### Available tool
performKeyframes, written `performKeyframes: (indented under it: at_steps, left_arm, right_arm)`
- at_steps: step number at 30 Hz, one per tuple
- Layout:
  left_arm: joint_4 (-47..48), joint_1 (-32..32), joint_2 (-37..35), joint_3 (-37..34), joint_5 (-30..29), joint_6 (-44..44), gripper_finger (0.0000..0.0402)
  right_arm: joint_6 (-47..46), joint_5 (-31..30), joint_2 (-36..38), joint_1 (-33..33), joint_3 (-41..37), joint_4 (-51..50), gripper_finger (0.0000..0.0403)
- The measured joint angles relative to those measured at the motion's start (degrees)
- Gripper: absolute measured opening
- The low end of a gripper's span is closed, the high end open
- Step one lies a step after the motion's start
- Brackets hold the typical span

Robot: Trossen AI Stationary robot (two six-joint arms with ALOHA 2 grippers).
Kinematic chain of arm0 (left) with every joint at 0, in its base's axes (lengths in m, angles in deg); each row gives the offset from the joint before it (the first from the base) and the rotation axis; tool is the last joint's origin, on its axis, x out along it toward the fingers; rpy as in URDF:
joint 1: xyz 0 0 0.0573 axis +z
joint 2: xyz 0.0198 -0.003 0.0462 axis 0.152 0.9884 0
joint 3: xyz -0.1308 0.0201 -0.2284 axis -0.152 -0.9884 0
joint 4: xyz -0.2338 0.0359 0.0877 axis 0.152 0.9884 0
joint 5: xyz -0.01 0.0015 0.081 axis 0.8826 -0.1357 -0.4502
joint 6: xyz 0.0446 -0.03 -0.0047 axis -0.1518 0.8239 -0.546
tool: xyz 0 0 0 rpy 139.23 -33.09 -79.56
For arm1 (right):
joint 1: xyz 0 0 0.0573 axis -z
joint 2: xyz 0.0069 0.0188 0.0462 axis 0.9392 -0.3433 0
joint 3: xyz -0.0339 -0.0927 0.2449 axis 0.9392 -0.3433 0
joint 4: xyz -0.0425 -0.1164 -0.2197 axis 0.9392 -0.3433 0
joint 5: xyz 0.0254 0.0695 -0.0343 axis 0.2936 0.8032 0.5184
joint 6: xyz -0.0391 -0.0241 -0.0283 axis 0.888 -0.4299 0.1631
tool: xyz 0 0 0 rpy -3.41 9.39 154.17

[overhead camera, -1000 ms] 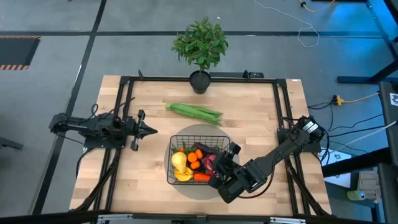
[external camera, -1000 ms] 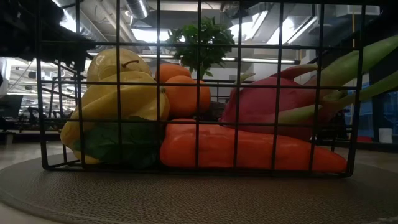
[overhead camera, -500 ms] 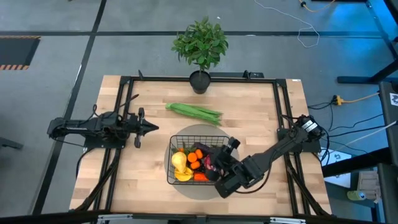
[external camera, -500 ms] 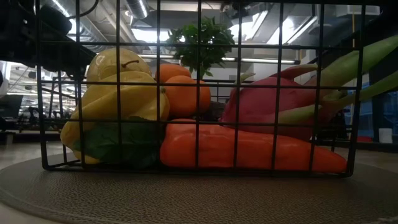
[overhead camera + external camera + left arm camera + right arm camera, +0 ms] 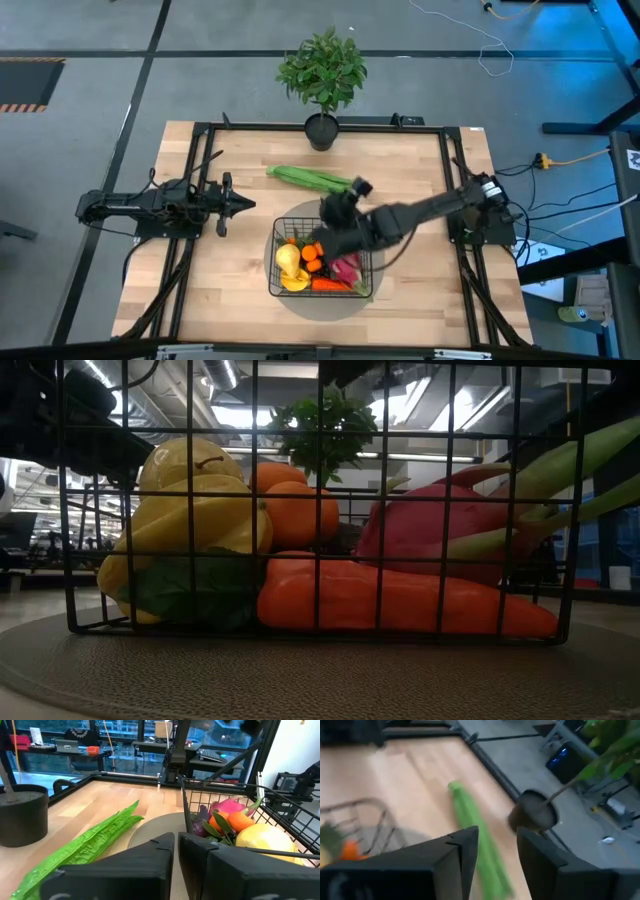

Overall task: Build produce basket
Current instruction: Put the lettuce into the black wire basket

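The black wire basket (image 5: pixel 272 262) stands on a round grey mat (image 5: pixel 318 306) near the table's front edge. It holds produce: a yellow fruit (image 5: pixel 288 262), orange tomatoes (image 5: pixel 312 255), a carrot (image 5: pixel 325 285) and a pink radish (image 5: pixel 346 268). The long green leaves (image 5: pixel 312 180) lie flat on the wood beyond the basket. My right gripper (image 5: pixel 326 214) hovers open over the basket's far edge, facing the leaves (image 5: pixel 470 815), with nothing between its fingers. My left gripper (image 5: pixel 245 207) waits shut and level at the table's left, clear of everything.
A leafy potted plant (image 5: pixel 322 70) stands at the middle of the far edge, its dark pot (image 5: pixel 535 815) just beyond the long green leaves. Black frame rails (image 5: pixel 200 190) run along the table's sides. Bare wood lies left and right of the mat.
My right gripper has risen from the basket's near right corner and swung across the basket toward the far edge and the long green leaves, its wrist rolling on the way. The pink radish it covered now shows in the basket. My left arm has swung slightly toward the far edge.
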Motion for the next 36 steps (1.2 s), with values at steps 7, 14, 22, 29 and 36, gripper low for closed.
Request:
performKeyframes:
  at_steps: [7,14,22,29,36]
  left_arm:
    - [0.0,-0.02,0.0,0.0,0.0,0.0,0.0026]
    - [0.02,-0.02,0.0,0.0,0.0,0.0,0.0029]
    - [0.02,-0.02,0.0,0.0,-0.02,-0.02,0.0018]
    - [0.04,-0.04,0.0,0.0,-0.02,-0.02,0.0007]
    - [0.04,-0.04,0.02,0.0,-0.04,-0.02,0.0001]
  right_arm:
    - [16.46,1.43,0.0,6.78,7.53,0.3,0.0136]
    - [24.73,1.47,0.0,11.27,10.09,6.12,0.0136]
    - [30.73,2.98,0.0,18.86,10.09,6.26,0.0165]
    - [28.13,20.46,-1.04,28.15,10.07,7.21,0.0229]
    - [25.85,47.93,-5.95,34.2,10.03,7.92,0.0237]
